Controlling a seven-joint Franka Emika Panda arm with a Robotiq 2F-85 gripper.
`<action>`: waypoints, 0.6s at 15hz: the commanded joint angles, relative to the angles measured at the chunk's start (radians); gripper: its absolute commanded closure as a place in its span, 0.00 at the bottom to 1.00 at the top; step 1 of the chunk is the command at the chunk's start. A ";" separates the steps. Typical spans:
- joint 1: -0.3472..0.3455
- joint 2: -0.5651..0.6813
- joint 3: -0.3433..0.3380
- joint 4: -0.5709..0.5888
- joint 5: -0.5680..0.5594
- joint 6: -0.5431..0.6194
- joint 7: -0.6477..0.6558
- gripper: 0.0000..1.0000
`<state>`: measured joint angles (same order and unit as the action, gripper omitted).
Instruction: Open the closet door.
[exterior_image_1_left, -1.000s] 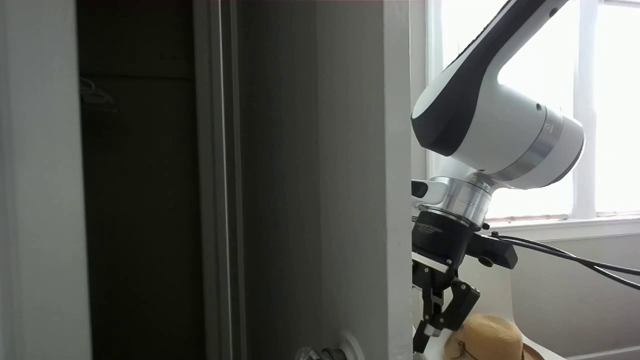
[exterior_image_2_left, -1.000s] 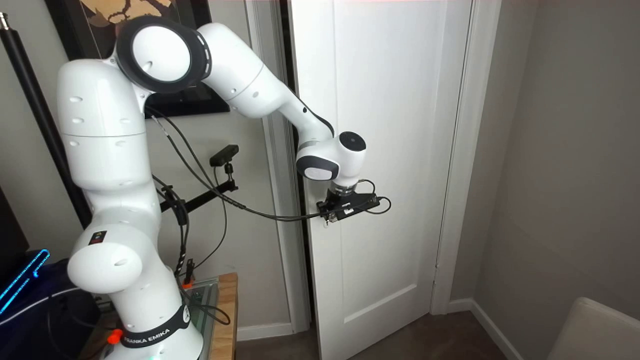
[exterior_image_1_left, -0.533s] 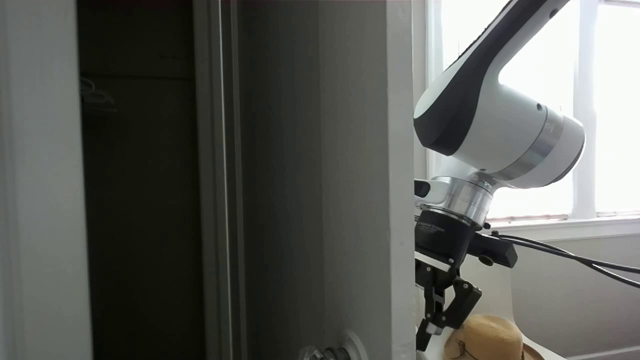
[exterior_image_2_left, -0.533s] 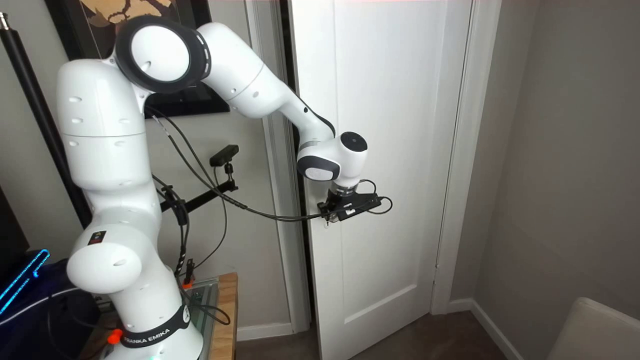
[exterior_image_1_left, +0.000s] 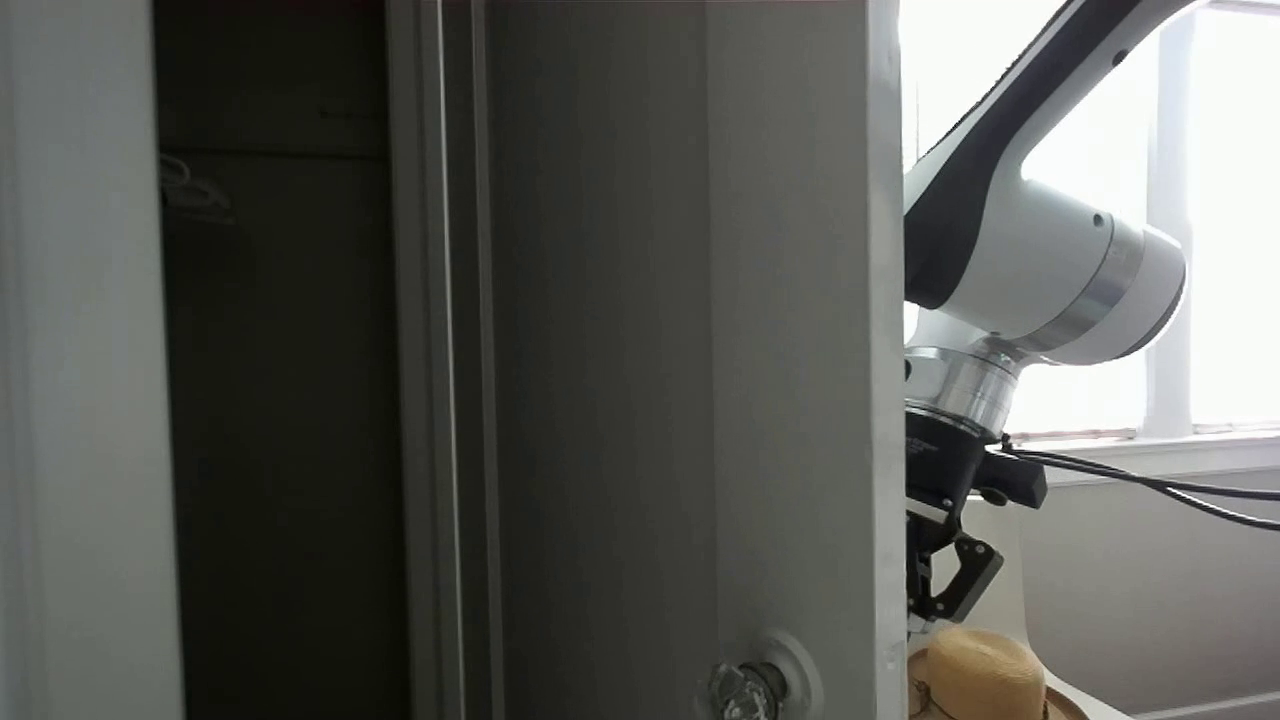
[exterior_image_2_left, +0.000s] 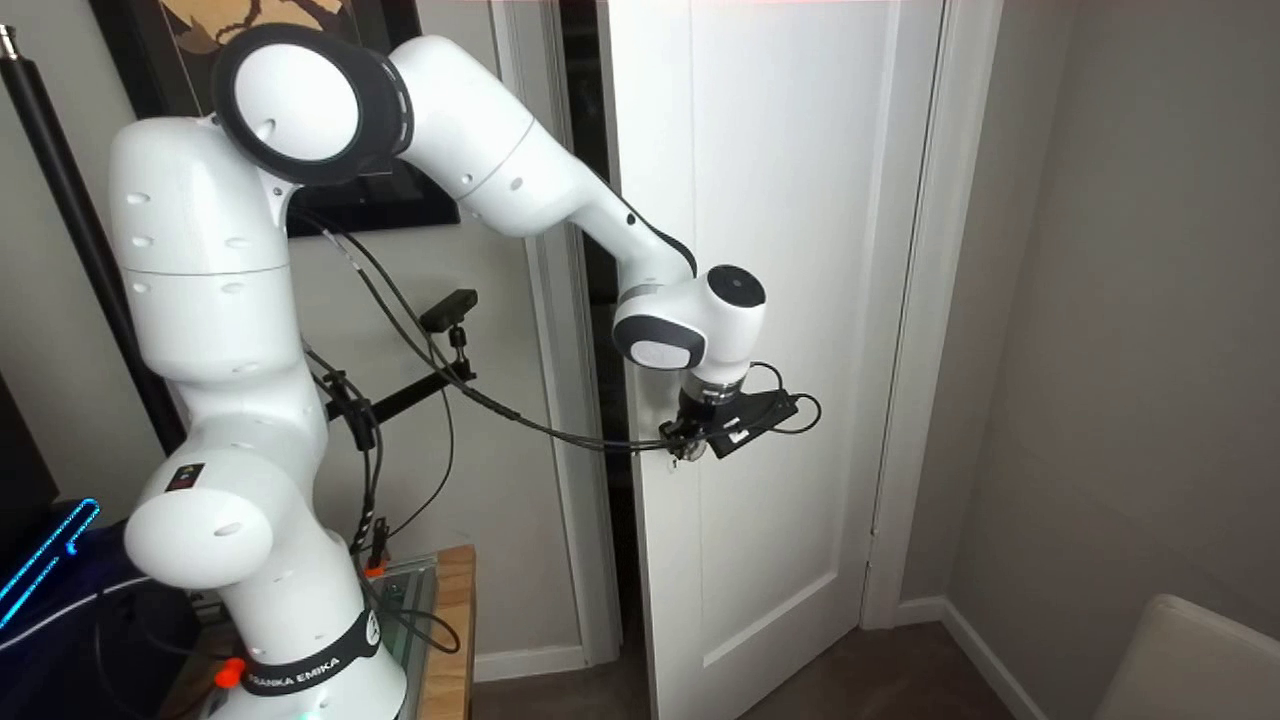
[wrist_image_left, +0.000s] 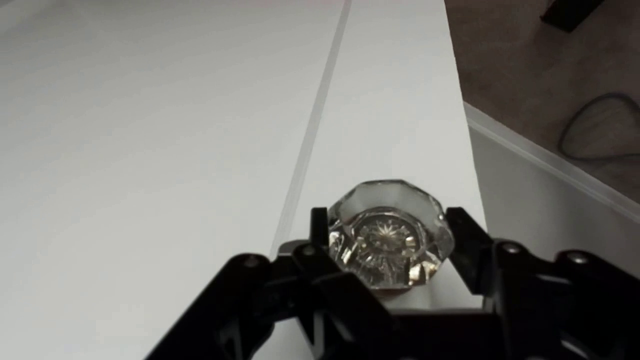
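One faceted glass doorknob (wrist_image_left: 386, 245) sits low-centre in the wrist view, apparently clamped by the gripper (wrist_image_left: 389, 223), though contact is dim. The closet door (exterior_image_2_left: 805, 210) stands ajar right of centre in an exterior view, hinged farther right, so pulling should arc rightward.

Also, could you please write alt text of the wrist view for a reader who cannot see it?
A black two-fingered pincer holds the clear, faceted knob of a white closet door, which fills most of the view. At right, past the door's edge, are brown floor and grey wall.
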<state>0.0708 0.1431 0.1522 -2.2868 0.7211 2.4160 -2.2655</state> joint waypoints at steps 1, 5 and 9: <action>-0.032 -0.030 -0.024 0.023 -0.065 -0.064 -0.071 0.66; -0.055 -0.025 -0.040 0.043 -0.100 -0.067 -0.101 0.66; -0.071 -0.022 -0.046 0.055 -0.099 -0.082 -0.127 0.66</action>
<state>0.0206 0.1607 0.1148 -2.2499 0.6541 2.3928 -2.3591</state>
